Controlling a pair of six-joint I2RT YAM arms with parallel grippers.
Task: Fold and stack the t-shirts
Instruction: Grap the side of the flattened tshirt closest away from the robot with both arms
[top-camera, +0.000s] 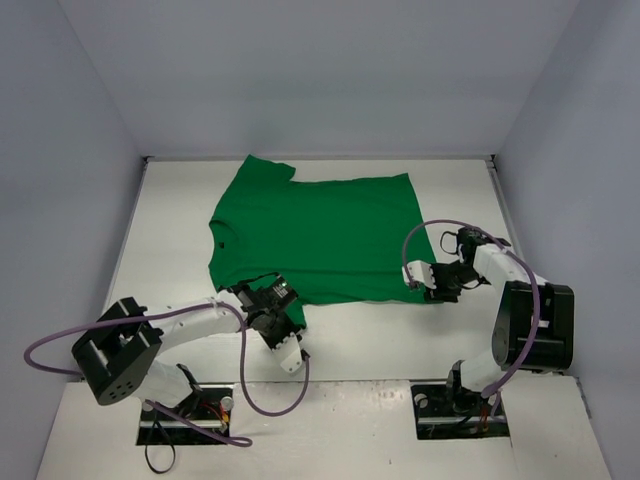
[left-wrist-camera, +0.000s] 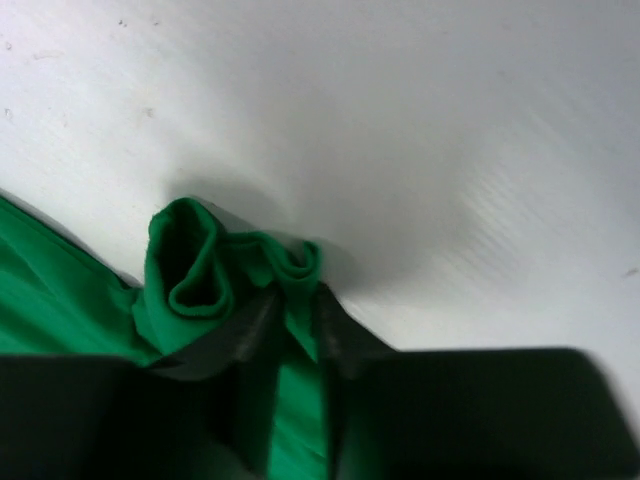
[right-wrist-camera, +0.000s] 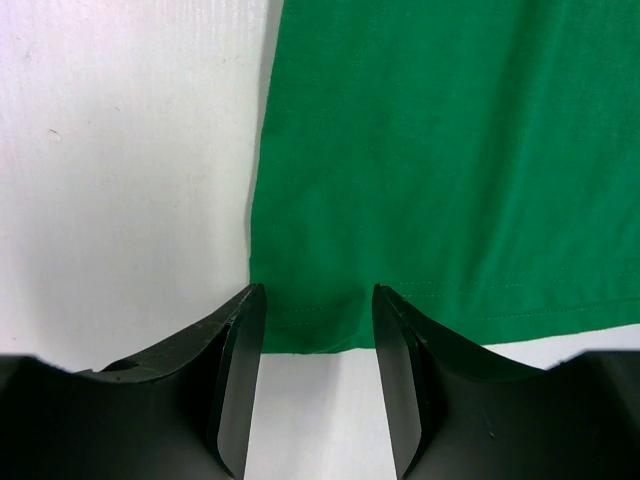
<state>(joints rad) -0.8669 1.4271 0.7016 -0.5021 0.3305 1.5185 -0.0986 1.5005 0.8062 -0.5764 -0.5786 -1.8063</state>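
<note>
The bright-green t-shirt (top-camera: 320, 235) lies spread flat on the white table, its collar to the left and its hem to the right. My left gripper (top-camera: 272, 305) is at the shirt's near-left sleeve and is shut on a bunched fold of the t-shirt (left-wrist-camera: 215, 275). The green cloth runs between its fingers (left-wrist-camera: 255, 335). My right gripper (top-camera: 428, 282) is open at the shirt's near-right hem corner. In the right wrist view the hem corner (right-wrist-camera: 310, 325) lies between the two spread fingertips (right-wrist-camera: 245, 340).
The white table (top-camera: 360, 340) is boxed in by pale walls on the left, back and right. Purple cables (top-camera: 265, 390) loop from both arms near the bases at the near edge.
</note>
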